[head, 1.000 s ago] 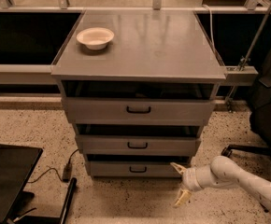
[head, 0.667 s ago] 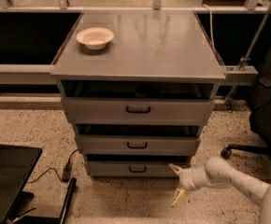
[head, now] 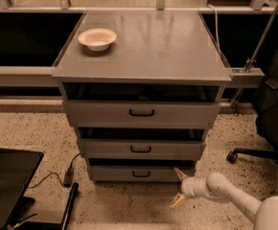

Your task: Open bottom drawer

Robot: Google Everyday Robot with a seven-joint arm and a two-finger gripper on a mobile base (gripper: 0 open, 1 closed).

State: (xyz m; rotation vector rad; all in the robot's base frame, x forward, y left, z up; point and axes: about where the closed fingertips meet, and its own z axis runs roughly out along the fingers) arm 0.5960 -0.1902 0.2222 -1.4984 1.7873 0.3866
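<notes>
The bottom drawer (head: 141, 173) is the lowest of three grey drawers in a grey cabinet, with a small black loop handle (head: 141, 174) at its middle. Its front stands about flush with the drawers above. My gripper (head: 179, 187) is low over the floor, just right of the drawer's right end and in front of it. Its two pale fingers are spread apart, one (head: 180, 174) near the drawer's right corner, the other (head: 178, 201) lower toward the floor. It holds nothing. My white arm (head: 235, 200) reaches in from the lower right.
A white bowl (head: 97, 38) sits on the cabinet top (head: 158, 47). The middle drawer (head: 141, 148) and top drawer (head: 142, 112) are above. A black flat object (head: 7, 183) and a cable (head: 52, 176) lie on the floor at left. An office chair base (head: 254, 155) is at right.
My gripper has moved a little to the left, closer to the bottom drawer's right end. The drawers have not moved.
</notes>
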